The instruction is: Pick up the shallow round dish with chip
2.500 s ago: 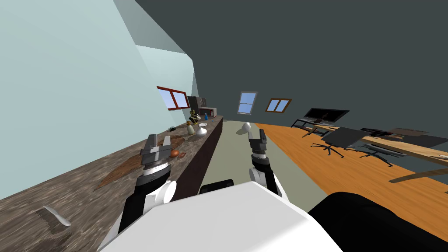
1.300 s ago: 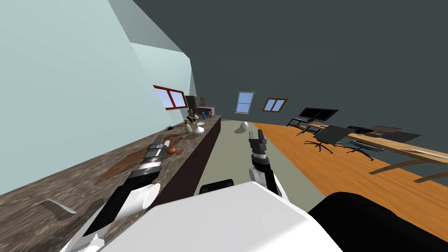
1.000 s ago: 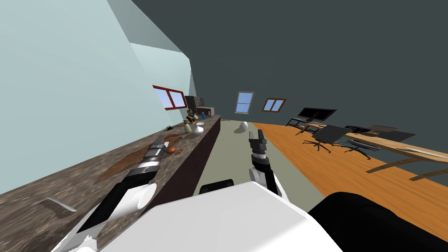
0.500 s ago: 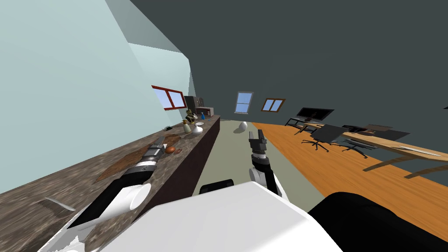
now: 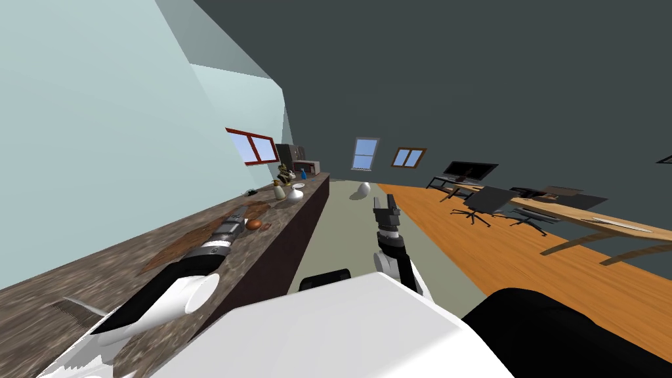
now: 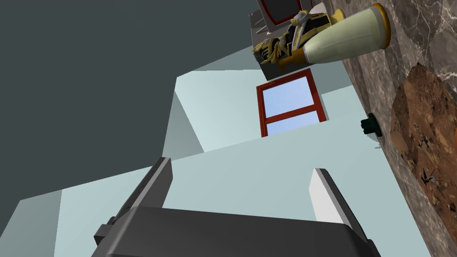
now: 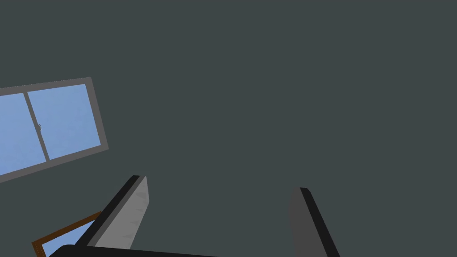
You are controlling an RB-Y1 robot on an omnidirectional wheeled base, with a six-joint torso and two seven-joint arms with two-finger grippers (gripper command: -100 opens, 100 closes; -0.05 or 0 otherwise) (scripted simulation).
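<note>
Nothing is held, so the task is judged to be at the reach, with the closing and the lift left to do. Nearest on the dark marbled table [image 5: 98, 279] a flat grey utensil [image 5: 79, 307] is seen, well apart from the work. The left arm is stretched low along the table beside a brown mat [image 6: 421, 129]. The left hand [image 6: 242, 164] is spread wide, with nothing between its fingers. Just beside its tip a small reddish-brown round dish [image 5: 254, 224] is seen on the table. It is taken to be the one meant, though no chip can be made out. A smaller brown item [image 5: 267, 227] lies just beside it and could be knocked during the grasp. Farther along the table, a cream vase [image 6: 343, 42], a gold and black figurine [image 6: 285, 42] and a white vase [image 5: 295, 194] are found well clear of the reach. The right hand [image 7: 221, 183] is spread wide and empty over the floor, apart from the table.
</note>
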